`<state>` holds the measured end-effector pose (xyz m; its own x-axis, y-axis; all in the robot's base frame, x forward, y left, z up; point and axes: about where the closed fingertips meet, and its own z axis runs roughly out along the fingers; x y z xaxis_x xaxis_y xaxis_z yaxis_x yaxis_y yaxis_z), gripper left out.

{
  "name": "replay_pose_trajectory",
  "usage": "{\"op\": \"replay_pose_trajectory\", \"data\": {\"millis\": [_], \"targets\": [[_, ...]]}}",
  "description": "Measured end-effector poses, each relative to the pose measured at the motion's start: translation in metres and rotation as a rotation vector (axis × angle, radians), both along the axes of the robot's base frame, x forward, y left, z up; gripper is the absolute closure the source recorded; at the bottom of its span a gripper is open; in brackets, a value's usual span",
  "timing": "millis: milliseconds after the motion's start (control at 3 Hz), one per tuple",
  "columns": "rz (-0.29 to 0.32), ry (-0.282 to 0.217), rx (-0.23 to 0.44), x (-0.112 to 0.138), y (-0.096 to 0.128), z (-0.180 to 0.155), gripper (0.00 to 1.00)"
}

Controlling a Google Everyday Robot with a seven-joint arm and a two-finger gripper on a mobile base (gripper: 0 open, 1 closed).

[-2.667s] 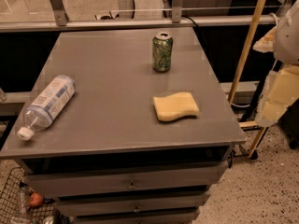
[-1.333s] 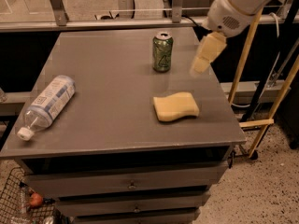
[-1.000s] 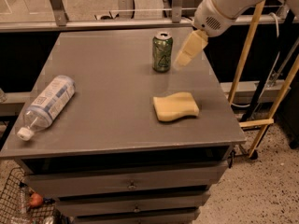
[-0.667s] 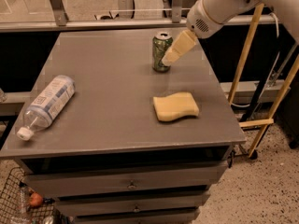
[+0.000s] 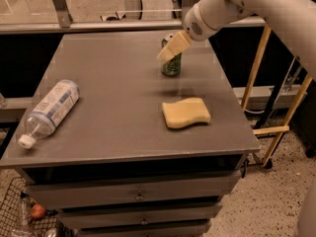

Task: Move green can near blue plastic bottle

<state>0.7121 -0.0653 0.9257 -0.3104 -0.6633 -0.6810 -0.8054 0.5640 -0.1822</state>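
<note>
1 green can (image 5: 172, 66) at 12 o'clock; 1 blue plastic bottle (image 5: 52, 107) at 9; 1 sponge (image 5: 186, 113) at 4. My gripper (image 5: 170, 51) overlaps can's top; grip state: can't tell.

My one camera looks down from high at the front of the table (image 5: 113, 107), facing its far edge. It stands far enough off to take in the whole top, the drawers (image 5: 133, 194) at the bottom and the floor (image 5: 266, 201) at lower right. My gripper (image 5: 173, 47) sits upper centre, in front of the can (image 5: 173, 68).
</note>
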Motion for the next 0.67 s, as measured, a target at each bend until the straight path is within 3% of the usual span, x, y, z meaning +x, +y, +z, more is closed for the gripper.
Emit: {"op": "replay_pose_trajectory", "data": {"millis": [333,667], "targets": [[-0.015,0.013,0.000,0.0093,0.0081,-0.0097,0.18],[-0.021,0.032,-0.012,0.0105,0.0142,-0.0173,0.49]]}}
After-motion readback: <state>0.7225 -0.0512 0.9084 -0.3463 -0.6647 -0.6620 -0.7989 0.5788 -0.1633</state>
